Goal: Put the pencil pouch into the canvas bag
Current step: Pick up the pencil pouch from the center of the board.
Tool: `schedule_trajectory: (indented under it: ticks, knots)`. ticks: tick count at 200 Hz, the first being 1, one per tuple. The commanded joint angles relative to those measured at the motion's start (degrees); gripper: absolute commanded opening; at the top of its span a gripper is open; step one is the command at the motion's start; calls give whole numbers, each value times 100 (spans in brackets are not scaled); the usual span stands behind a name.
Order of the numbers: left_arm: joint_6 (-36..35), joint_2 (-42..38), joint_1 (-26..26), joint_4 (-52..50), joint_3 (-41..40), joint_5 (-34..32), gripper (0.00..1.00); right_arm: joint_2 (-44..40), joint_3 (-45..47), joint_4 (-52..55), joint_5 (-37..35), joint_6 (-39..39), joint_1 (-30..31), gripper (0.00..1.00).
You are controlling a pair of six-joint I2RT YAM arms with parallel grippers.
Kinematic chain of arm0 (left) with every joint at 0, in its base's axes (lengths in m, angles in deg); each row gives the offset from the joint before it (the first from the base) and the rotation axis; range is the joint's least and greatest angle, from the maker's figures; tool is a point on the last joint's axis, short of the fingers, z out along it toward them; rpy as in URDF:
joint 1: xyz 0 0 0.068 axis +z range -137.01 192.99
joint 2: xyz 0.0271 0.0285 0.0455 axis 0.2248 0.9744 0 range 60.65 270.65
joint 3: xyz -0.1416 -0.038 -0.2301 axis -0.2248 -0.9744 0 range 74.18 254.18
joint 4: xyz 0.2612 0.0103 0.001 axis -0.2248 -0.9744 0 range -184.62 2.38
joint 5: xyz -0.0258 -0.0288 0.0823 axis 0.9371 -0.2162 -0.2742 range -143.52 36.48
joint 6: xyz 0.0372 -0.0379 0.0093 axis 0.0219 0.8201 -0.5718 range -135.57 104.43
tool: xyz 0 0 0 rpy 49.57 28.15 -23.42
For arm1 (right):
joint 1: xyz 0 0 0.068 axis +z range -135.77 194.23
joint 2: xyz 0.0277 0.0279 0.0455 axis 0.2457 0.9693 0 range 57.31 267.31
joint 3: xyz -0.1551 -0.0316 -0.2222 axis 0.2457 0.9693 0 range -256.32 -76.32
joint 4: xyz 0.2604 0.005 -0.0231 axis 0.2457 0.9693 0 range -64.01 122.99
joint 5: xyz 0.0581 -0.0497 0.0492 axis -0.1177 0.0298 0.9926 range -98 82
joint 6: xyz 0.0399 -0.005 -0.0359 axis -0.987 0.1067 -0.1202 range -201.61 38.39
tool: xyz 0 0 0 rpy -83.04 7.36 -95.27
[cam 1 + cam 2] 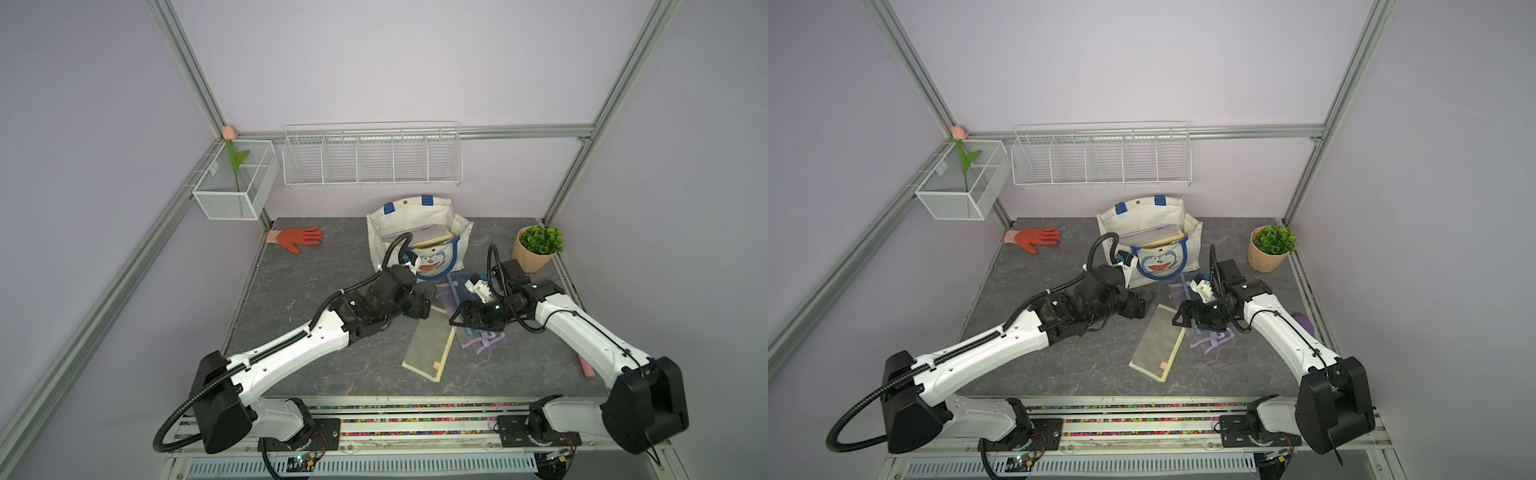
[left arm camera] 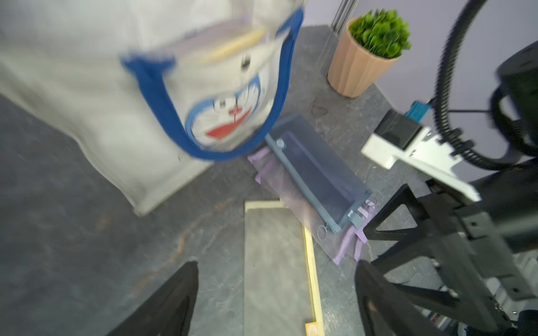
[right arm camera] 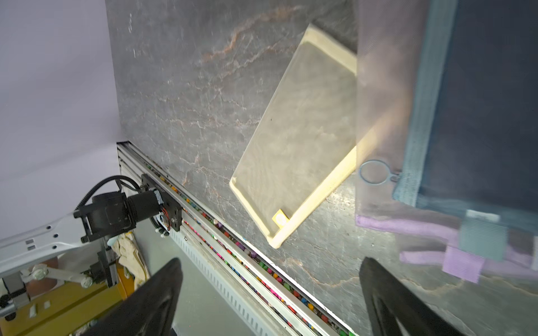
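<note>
Left gripper (image 2: 276, 263) stands with its fingers wide apart and nothing between them, high over the far end of the yellow-trimmed mesh pouch (image 1: 428, 345). That pouch lies flat on the table (image 1: 332, 353) just in front of the canvas bag (image 1: 415, 220); no fingertip touches the mesh. Right gripper (image 3: 270, 259) is likewise spread and empty, hanging by the near end of the blue pouch (image 2: 317, 177), which rests on the purple pouch (image 2: 346, 247). The purple one overlaps the yellow-trimmed pouch's long edge, and the stack reaches up to the foot of the bag. The bag stands upright at the back of the table, mouth open, front handle drooping around the cat face, and what looks like a flat pouch (image 1: 432, 237) with pale trim leans inside it

By my reading the job sits at a pick: one pouch in, three left on the table, no grip taken. The left gripper looks best placed, since the yellow-trimmed pouch lies straight under it. The next move calls for dropping onto that thin, limp mesh and pinching an edge rather than the flat middle. Then it must draw the pouch clear of the purple one and carry it over the bag's front rim and handle before letting go
</note>
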Motion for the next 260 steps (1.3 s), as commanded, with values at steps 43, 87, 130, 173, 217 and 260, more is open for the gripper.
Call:
schedule_trajectory:
  ticks: [43, 87, 130, 173, 217, 260]
  knots:
    - [1952, 1188, 430, 1814, -1057, 1394, 84, 1060, 461, -978, 333, -9, 387, 98]
    - [1933, 2058, 543, 2317, -1089, 1496, 80, 1669, 625, -1520, 254, -218, 393, 99]
    - [2375, 2571, 285, 3184, -1262, 1956, 70, 2120, 742, -1960, 428, -451, 384, 98]
    - [3298, 2645, 51, 5004, -1900, 2055, 56, 2132, 702, -1944, 391, -420, 359, 89]
    - [3637, 2299, 147, 5589, -2283, 1985, 24, 2040, 733, -1898, 399, -375, 333, 78]
    - [3479, 1873, 152, 5211, -2346, 1831, 0, 1723, 645, -1782, 503, -324, 338, 76]
